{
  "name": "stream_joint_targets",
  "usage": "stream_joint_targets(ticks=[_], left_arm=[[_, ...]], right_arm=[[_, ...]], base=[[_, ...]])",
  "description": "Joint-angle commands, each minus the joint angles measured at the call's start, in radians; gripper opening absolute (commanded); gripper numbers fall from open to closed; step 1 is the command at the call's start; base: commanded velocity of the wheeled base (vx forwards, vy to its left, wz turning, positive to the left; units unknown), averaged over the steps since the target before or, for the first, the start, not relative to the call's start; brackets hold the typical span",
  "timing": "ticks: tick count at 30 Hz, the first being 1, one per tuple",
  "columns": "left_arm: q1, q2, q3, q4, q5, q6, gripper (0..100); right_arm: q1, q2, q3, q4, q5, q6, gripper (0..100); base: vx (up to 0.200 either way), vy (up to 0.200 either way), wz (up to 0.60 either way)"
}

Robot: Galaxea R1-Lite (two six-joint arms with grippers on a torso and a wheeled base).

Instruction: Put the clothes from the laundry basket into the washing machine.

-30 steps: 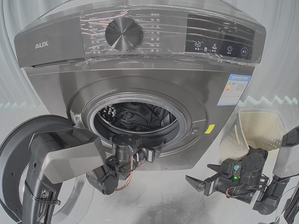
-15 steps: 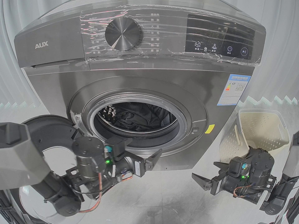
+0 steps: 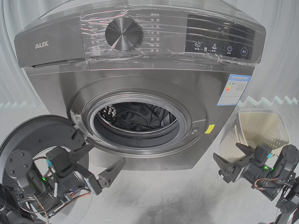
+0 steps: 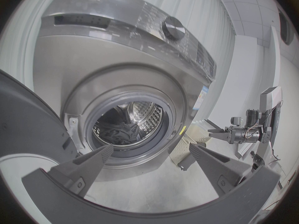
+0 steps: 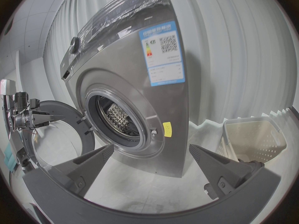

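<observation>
Right now my right claw (image 3: 225,150) gapes wide and empty just beside the laundry basket (image 3: 264,129), nearer than the left claw (image 3: 108,152), also wide; dark clothes (image 3: 137,115) lie inside the washing machine (image 3: 149,78).

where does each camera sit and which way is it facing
Head: up on the robot, looking forward and down at the washing machine; left pincer and right pincer show low.
Left wrist: behind its open pincer, facing the dark clothes inside.
Right wrist: behind its open pincer, facing the laundry basket and washing machine.
Both wrist views share the open door.
</observation>
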State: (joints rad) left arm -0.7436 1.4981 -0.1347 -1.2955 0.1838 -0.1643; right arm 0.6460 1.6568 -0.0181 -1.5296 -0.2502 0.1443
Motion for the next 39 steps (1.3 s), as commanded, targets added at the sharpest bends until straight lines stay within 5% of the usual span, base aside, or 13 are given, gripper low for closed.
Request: stream_joint_targets(ticks=[1, 13, 18, 20, 25, 33, 39], left_arm=[[0.007, -0.121, 0.038, 0.005, 0.011, 0.000, 100], [0.070, -0.196, 0.135, 0.009, 0.039, 0.012, 100], [0.073, -0.263, 0.135, 0.021, 0.040, 0.028, 100], [0.073, -0.297, 0.135, 0.062, 0.051, 0.054, 100], [0.075, -0.403, 0.133, 0.154, 0.072, 0.057, 100], [0.092, -0.653, 0.133, 0.421, 0.074, 0.058, 100], [0.165, -0.897, 0.135, 0.654, 0.069, 0.068, 100]], right_arm=[[-0.020, -0.104, 0.018, 0.029, -0.004, -0.011, 100], [-0.023, -0.502, 0.018, 0.529, 0.002, 0.003, 100], [-0.042, -0.597, 0.018, 0.628, 0.003, 0.005, 100], [-0.058, -0.631, 0.018, 0.651, 0.002, 0.005, 100], [-0.081, -0.700, 0.018, 0.701, 0.002, 0.005, 100], [-0.186, -0.897, 0.018, 0.960, 0.003, -0.006, 100], [-0.321, -1.144, 0.018, 1.135, 0.019, -0.089, 100]], base=[[0.000, 0.000, 0.00], [-0.183, 0.000, 0.00], [-0.200, 0.000, 0.00], [-0.200, 0.000, 0.00], [-0.200, 0.000, 0.00], [-0.175, 0.000, 0.00], [0.000, 0.000, 0.00]])
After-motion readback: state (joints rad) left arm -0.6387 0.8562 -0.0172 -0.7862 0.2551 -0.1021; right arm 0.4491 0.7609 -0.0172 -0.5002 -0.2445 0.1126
